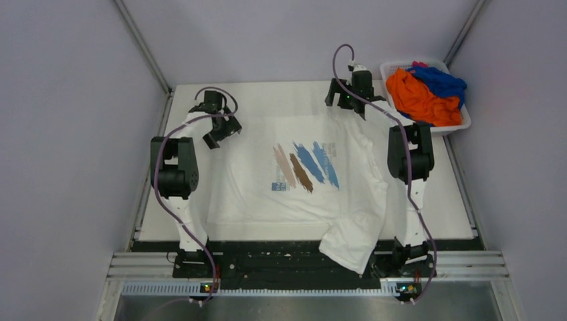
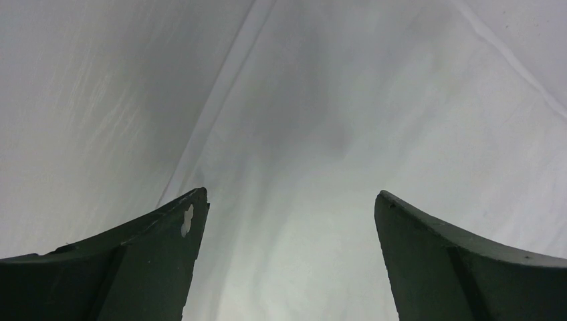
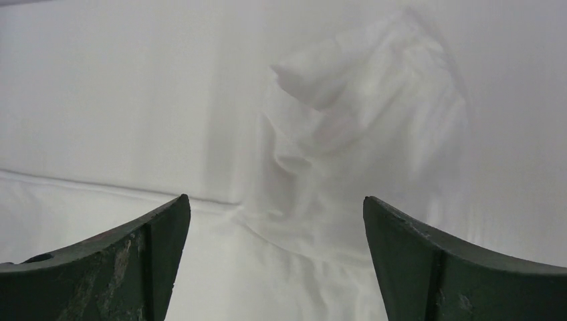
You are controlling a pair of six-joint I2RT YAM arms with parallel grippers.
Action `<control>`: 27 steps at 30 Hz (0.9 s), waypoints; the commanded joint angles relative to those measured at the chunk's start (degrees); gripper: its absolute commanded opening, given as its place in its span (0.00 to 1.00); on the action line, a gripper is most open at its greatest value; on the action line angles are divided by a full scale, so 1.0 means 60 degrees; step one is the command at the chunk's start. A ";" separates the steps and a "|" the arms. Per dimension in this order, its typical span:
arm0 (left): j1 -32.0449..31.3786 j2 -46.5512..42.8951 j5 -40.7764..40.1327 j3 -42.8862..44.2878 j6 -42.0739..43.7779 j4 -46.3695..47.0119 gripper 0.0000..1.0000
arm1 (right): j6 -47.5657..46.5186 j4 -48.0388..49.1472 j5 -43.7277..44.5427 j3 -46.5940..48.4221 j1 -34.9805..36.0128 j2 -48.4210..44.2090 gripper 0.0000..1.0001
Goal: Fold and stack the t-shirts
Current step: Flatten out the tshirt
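A white t-shirt (image 1: 348,167) with blue and brown brush strokes lies spread face up on the table, its near right part bunched and hanging over the front edge. My left gripper (image 1: 222,132) hovers open at the shirt's far left corner; in the left wrist view (image 2: 291,200) only smooth white cloth (image 2: 321,120) and a hem line show between the fingers. My right gripper (image 1: 342,99) stands open at the shirt's far right edge; the right wrist view (image 3: 276,200) shows a rumpled fold of the white shirt (image 3: 361,107) just ahead. Neither gripper holds anything.
A white plastic basket (image 1: 463,124) sits at the far right corner with an orange shirt (image 1: 418,99), a blue shirt (image 1: 442,80) and a bit of pink-red cloth (image 1: 419,65) heaped in it. Grey walls enclose the table on three sides.
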 commanded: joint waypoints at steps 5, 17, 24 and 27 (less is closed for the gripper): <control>-0.0015 -0.1766 -0.0340 -0.1061 0.0067 0.0344 0.99 | 0.0484 0.0170 0.0112 0.1723 0.0328 0.1220 0.99; -0.0023 -0.2006 -0.0256 -0.1268 0.0068 0.0525 0.99 | 0.0655 0.0545 -0.0899 0.2367 0.0485 0.2126 0.99; -0.0015 -0.1824 -0.0190 -0.1229 0.0074 0.0563 0.99 | 0.0959 0.0453 -0.0743 0.4521 0.0594 0.3648 0.99; -0.0015 -0.1763 -0.0217 -0.1196 0.0072 0.0567 0.99 | 0.1089 0.0788 -0.0764 0.5516 0.0588 0.4288 0.99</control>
